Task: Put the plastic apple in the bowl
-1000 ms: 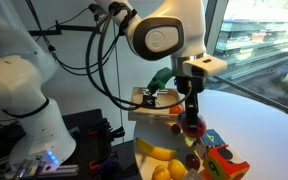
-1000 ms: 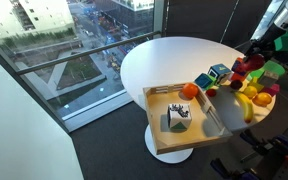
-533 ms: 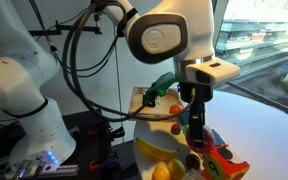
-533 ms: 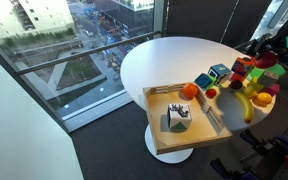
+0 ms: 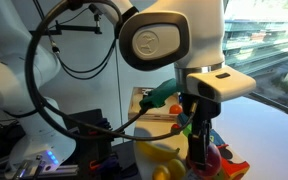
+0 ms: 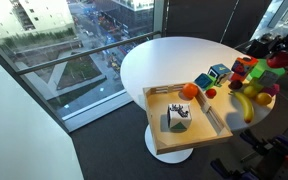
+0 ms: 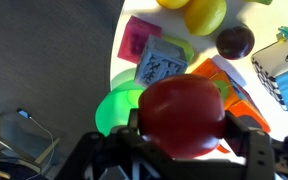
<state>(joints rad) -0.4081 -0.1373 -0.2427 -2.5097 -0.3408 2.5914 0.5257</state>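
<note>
My gripper is shut on the plastic apple, a glossy red round fruit that fills the middle of the wrist view. The green bowl lies just beyond and beside the apple in the wrist view, partly hidden by it. In an exterior view the gripper hangs low over the fruit pile with the apple between its fingers. In an exterior view the gripper is at the far right edge of the picture.
A yellow lemon, a maroon fruit, a pink cube and coloured toy blocks surround the bowl. On the white round table stand a wooden tray, an orange fruit and a banana.
The arm has swung toward the table's edge and risen slightly, carrying the apple with it. The gripper has stayed shut on the apple.
</note>
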